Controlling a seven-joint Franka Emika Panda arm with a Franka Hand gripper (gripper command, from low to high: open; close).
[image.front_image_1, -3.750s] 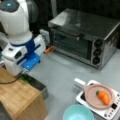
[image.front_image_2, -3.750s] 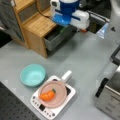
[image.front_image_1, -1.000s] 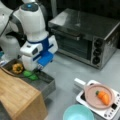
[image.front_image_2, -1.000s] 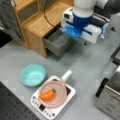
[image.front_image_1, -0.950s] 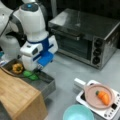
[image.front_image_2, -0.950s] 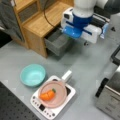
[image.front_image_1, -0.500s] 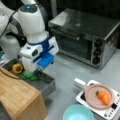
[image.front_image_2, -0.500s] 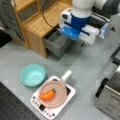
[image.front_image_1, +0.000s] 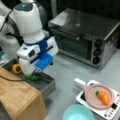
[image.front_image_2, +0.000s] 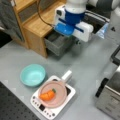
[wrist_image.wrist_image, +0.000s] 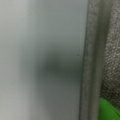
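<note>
One green item: lies in the grey drawer tray, just under the arm's wrist in a front view (image.front_image_1: 33, 76); a green corner of it shows at the bottom right of the wrist view (wrist_image.wrist_image: 108, 110).
Claw: low over the tray beside the green item (image.front_image_1: 35, 74); fingers are hidden behind the wrist body, but it is fully open and has hold of nothing.
Drawer tray: dark grey, pulled out from the wooden cabinet, seen in both front views (image.front_image_1: 47, 83) (image.front_image_2: 56, 45); its rim runs as a grey vertical band in the wrist view (wrist_image.wrist_image: 90, 62).
Yellow item: in the same tray, toward a front view's left of the green item, near but apart (image.front_image_1: 17, 68).
Wooden cabinet: at a front view's lower left, touching the tray (image.front_image_1: 17, 97).
Table: grey (image.front_image_1: 67, 72).
Toaster oven: on the table, door shut (image.front_image_1: 87, 40).
Pink pan: on a small white cooktop (image.front_image_2: 63, 95); a carrot lies in it (image.front_image_2: 47, 95).
Teal bowl: just beside the cooktop (image.front_image_2: 32, 74).
</note>
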